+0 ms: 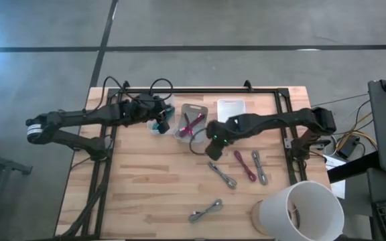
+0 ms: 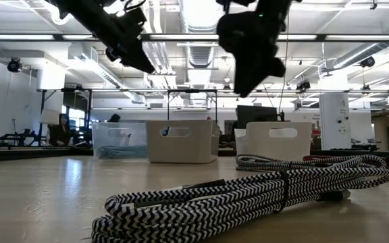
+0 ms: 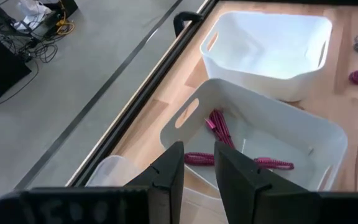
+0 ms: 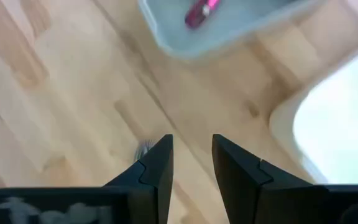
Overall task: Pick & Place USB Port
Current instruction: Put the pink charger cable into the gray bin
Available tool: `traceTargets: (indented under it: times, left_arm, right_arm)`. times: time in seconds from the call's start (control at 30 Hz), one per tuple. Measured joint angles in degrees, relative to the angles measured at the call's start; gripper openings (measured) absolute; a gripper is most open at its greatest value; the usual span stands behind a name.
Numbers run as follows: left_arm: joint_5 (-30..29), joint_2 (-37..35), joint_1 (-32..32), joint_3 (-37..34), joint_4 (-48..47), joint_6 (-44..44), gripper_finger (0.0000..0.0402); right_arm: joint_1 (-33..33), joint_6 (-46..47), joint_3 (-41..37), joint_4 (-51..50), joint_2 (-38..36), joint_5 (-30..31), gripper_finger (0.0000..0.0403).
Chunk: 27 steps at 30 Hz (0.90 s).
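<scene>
High view, bins: three in a row near the table's [image 1: 146,194] far edge: a clear one [image 1: 159,120] with blue cable, a grey one [image 1: 191,120] with pink cables, a white one [image 1: 231,109].
Cables in grey bin: two pink [image 3: 229,140], as the left wrist view shows.
Loose cables: four on the wood: pink [image 1: 244,165], striped [image 1: 259,167], striped [image 1: 222,175] at 6 o'clock of the right gripper, striped [image 1: 206,211] nearest the front.
Left gripper [image 1: 158,114]: above the clear bin, fingers [image 3: 166,177] slightly apart, holding nothing.
Right gripper [image 1: 212,148]: at 5 o'clock of the grey bin, over bare wood, fingers [image 4: 155,168] slightly apart, holding nothing.
Cup [image 1: 300,211]: one, white, at the table's 4 o'clock corner.
</scene>
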Motion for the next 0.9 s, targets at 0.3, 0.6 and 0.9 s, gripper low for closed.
traceTargets:
  times: [0.3, 0.6, 0.9]
  left_arm:
    - [0.0, 0.0, 0.0, -1.1, 1.7, -0.1, 0.0092]
    - [5.5, 0.0, -0.1, -3.3, 1.3, -4.9, 0.0092]
    - [10.4, 0.0, -0.2, -7.8, 5.5, -3.8, 0.0092]
  right_arm:
    - [5.1, 14.7, -10.3, -1.4, -5.4, -0.1, 0.0095]
    - [7.0, 23.4, -20.4, -2.2, -6.6, -4.4, 0.0095]
    - [7.0, 26.5, -25.3, -1.2, -6.4, -5.9, 0.0092]
